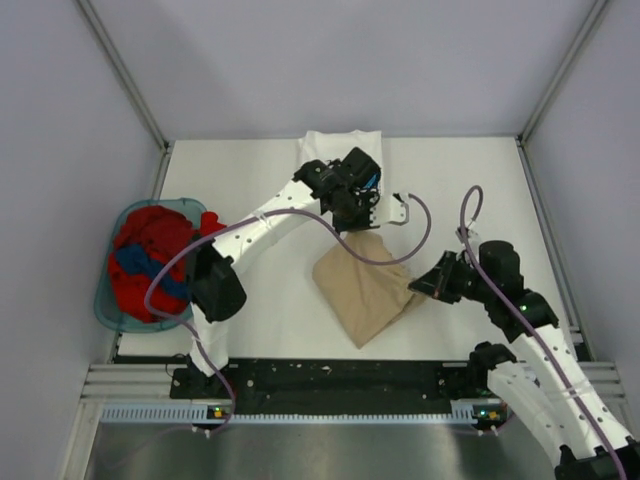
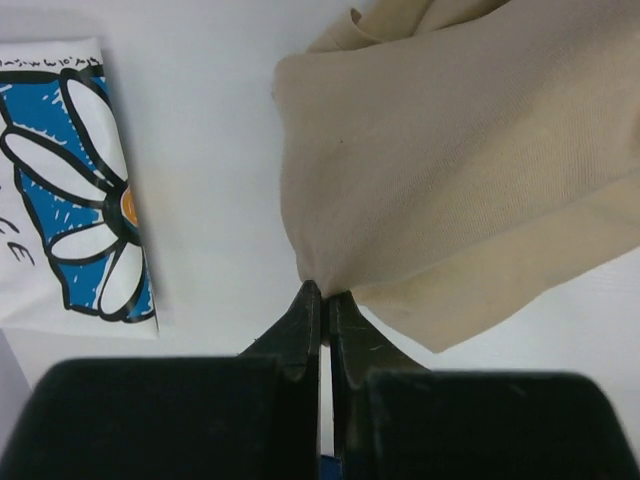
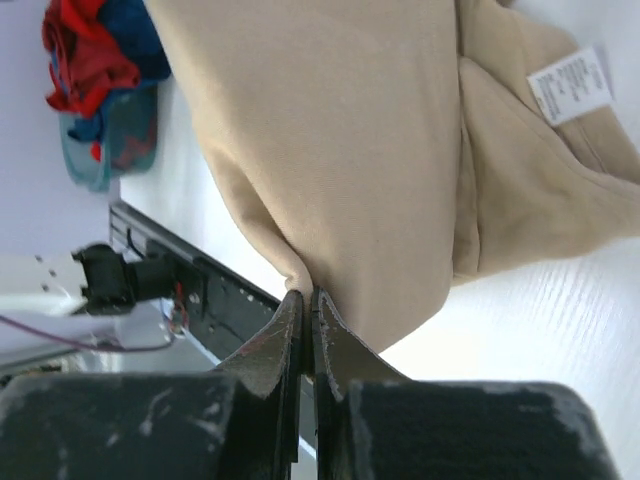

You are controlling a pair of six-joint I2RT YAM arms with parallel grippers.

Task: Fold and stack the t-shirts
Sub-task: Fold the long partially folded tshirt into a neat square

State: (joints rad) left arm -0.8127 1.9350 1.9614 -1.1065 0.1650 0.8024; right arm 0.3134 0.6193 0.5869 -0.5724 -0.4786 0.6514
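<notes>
Left fingers [image 2: 322,300]: nearest the lens at the bottom of the left wrist view, pressed together, pinching an edge of the tan shirt [image 2: 450,170].
Right fingers [image 3: 305,300]: at the bottom centre of the right wrist view, pressed together on a fold of the same tan shirt; its care label [image 3: 570,82] shows at upper right.
Tan shirt: centre of the top view, bunched on the white desk [image 1: 270,320], gripped at two edges, not yet a neat fold.
Daisy shirt [image 2: 75,190]: left of the left wrist view, folded flat; in the top view it lies at the far middle edge, partly under the left arm.
Red and blue shirts [image 1: 150,255]: heaped in the teal basket [image 1: 105,310], left of the top view.
Progress: judged early; one shirt looks folded, the tan one is in hand, the basket heap remains, no stack yet.
</notes>
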